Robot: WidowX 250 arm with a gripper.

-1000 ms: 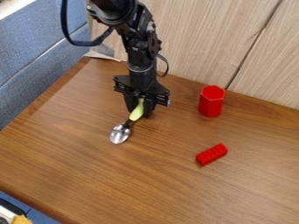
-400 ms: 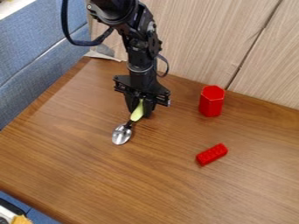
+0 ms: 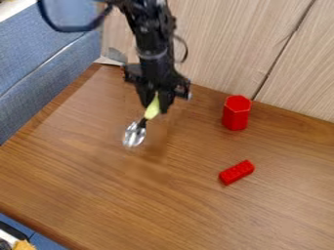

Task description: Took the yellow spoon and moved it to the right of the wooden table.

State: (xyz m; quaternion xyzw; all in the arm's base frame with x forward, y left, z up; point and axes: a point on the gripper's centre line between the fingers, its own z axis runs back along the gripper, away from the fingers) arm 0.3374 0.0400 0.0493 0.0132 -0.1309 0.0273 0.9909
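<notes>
Pinching the yellow-handled spoon (image 3: 151,109) by its handle in the gripper (image 3: 155,105), closing down to the handle's thickness, probably for a firm hold. Hanging bowl-end down above the wooden table's (image 3: 281,210) left part, seemingly for clearance. Likely needing that height for travelling right, past the red toy brick (image 3: 237,172) and red hexagonal block (image 3: 236,113).

We see the black arm (image 3: 145,29) enter at the top edge, left of centre, and descend steeply, a dark cable (image 3: 57,28) looping beside it. We note the gripper (image 3: 155,108) pointing downward, its two fingers (image 3: 165,103) closed in a grasp.
</notes>
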